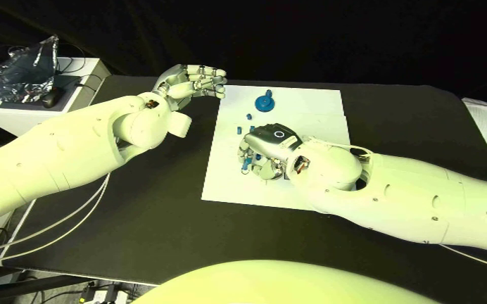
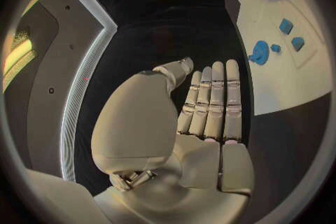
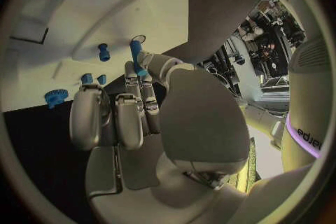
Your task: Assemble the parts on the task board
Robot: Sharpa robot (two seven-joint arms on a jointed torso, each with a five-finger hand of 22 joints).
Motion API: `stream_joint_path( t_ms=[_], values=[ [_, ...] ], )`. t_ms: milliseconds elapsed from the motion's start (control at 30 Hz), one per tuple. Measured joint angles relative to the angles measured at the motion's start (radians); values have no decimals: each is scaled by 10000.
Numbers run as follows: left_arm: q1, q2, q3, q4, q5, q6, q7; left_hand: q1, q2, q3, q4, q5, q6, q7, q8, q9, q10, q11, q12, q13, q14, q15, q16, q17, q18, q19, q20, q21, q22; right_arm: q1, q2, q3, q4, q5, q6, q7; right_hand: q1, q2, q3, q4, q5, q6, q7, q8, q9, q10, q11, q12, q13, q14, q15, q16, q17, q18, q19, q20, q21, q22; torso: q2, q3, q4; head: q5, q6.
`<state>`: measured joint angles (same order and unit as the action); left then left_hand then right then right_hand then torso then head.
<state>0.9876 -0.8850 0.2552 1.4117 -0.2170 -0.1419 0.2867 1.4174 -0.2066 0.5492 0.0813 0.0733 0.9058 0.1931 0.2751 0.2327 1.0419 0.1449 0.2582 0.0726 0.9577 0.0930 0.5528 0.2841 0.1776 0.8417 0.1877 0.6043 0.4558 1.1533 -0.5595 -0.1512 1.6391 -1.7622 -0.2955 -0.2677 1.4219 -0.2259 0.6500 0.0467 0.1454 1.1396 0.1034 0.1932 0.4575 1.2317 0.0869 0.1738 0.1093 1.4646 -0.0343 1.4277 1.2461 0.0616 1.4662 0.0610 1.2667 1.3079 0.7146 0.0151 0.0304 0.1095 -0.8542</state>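
Observation:
The white task board [image 1: 305, 117] lies mid-table. My right hand [image 1: 266, 153] hovers over its near-left part with fingers pointing down. It pinches a slim blue peg [image 3: 135, 51] between thumb and a fingertip, close to a small hole [image 3: 139, 38] in the board. A blue gear [image 1: 266, 101] stands at the board's far side, with small blue pieces [image 1: 250, 116] between it and the hand. The right wrist view shows another blue peg [image 3: 103, 52] lying on the board and the gear [image 3: 56, 96]. My left hand [image 1: 193, 82] hangs off the board's far-left corner, fingers straight, holding nothing [image 2: 210, 106].
A white box carrying a crumpled foil bag [image 1: 30, 72] stands at the back left beside the black table [image 1: 152, 233]. Cables [image 1: 46, 223] hang off the table's left side. Bare black surface lies right of the board [image 1: 406, 121].

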Motion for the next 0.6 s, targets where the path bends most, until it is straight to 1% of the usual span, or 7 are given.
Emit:
stream_joint_path(
  t_ms=[600],
  values=[
    [0, -8, 0, -3, 0, 0, -3, 0, 0, -17, -17, 0, 0, 0, 0, 1, 0, 0, 0, 0, 0, 0, 0, 3, 0, 0, 0, 0, -3, -53, -42, -25, 99, -26, 15, 23, 1, -1, 11, -15, -12, -3, -1, -3, 9, -9, -9, 1, 0, 0, 0, -5, 10, 0, 0, 0, 0, -2, -3, -4, -1, 35, -63]
  ],
)
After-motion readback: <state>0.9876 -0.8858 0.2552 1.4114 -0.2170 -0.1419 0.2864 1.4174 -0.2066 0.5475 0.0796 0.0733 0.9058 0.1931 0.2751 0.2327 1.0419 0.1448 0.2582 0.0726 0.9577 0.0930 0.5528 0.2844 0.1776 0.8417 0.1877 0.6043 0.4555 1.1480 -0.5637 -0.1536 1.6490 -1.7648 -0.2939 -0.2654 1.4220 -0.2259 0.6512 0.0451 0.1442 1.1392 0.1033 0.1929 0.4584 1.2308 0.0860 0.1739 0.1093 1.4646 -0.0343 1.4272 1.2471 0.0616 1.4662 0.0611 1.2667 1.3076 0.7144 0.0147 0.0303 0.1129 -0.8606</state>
